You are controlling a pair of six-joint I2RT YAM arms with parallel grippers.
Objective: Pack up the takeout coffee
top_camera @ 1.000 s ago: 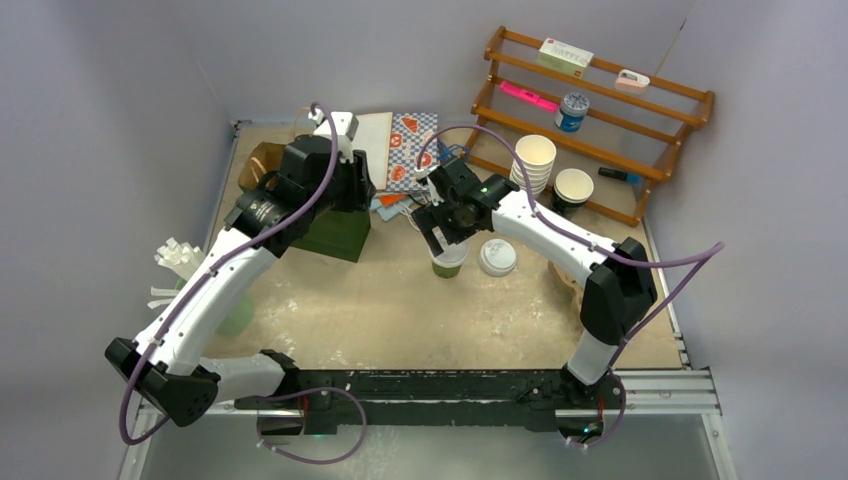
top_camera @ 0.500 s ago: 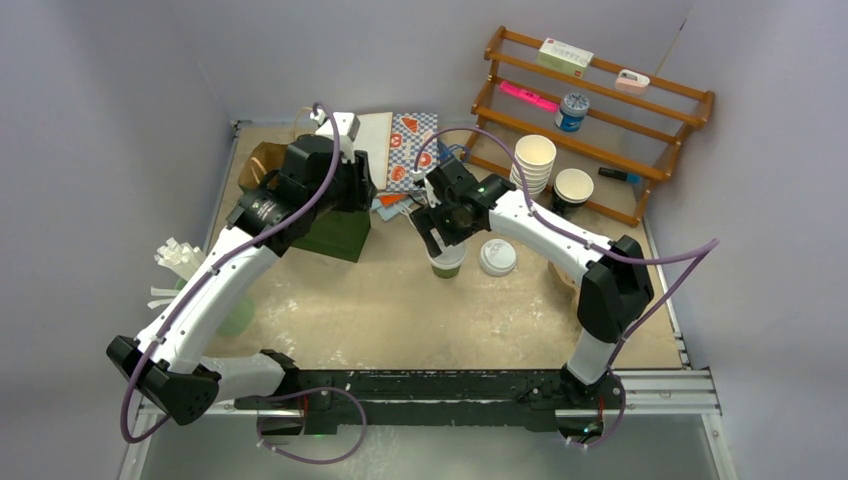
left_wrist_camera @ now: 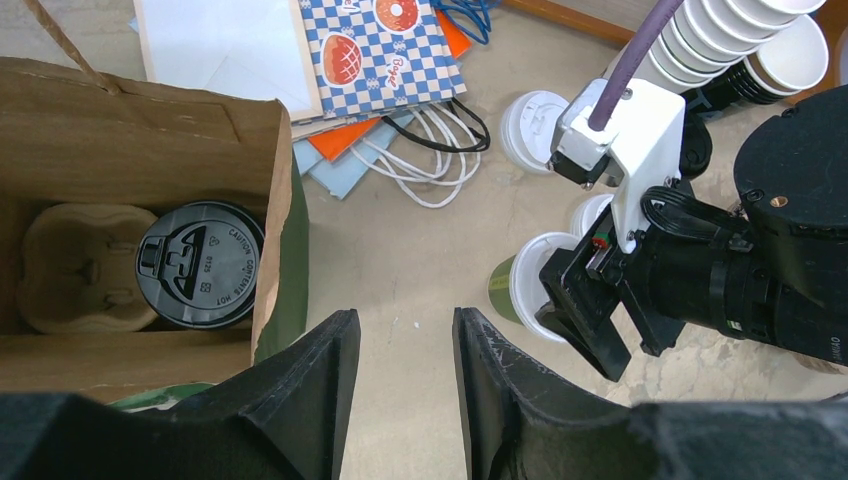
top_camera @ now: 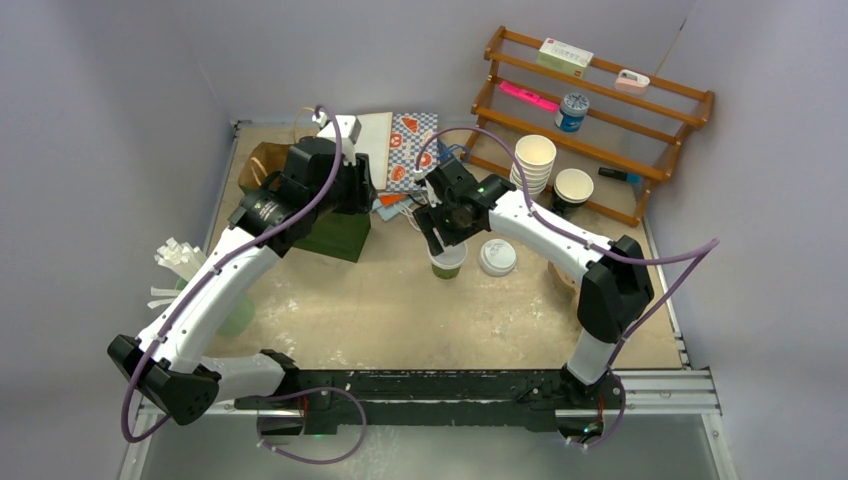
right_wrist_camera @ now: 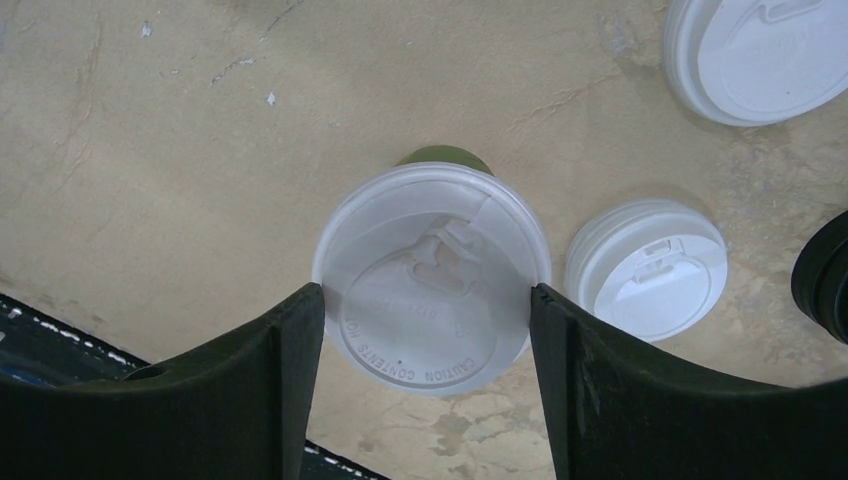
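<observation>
**White lid bracketed, grip not confirmed**

Olive-green takeout coffee (right_wrist_camera: pixel 430 290) is upright on the table (right_wrist_camera: pixel 200 120), mid-workspace, well apart from the brown paper bag (left_wrist_camera: pixel 150 110).

The right gripper (right_wrist_camera: pixel 425 300) is over it from above, with both fingers (right_wrist_camera: pixel 290 380) at the lid rim on opposite sides. I can't tell from the wrist view whether they're clamping it or only touching. The cup base looks to be on the table.

The left gripper (left_wrist_camera: pixel 402 325) hangs by the bag mouth with its fingers apart. I see nothing between them.

Inside the bag a black-lidded cup (left_wrist_camera: pixel 200 265) takes one slot of the pulp carrier (left_wrist_camera: pixel 70 270). The slot beside it looks free, so I read that as the target.

Risks as I see them:
- Contact is on the lid, not the cup body. If the lid isn't seated tight, a lift could pop it off and drop the cup, and a hard squeeze could buckle the rim.
- The lid edge is smooth plastic, so a shallow hold could let the cup tilt or slip during the carry.
- A loose white lid (right_wrist_camera: pixel 648 268) sits just beside one finger and could get dragged along.
- The bag mouth is narrow. Clipping its wall could fold the wall or tip the cup before it reaches the slot.
- The left gripper is close to the bag, so the arms may crowd each other on approach.
</observation>
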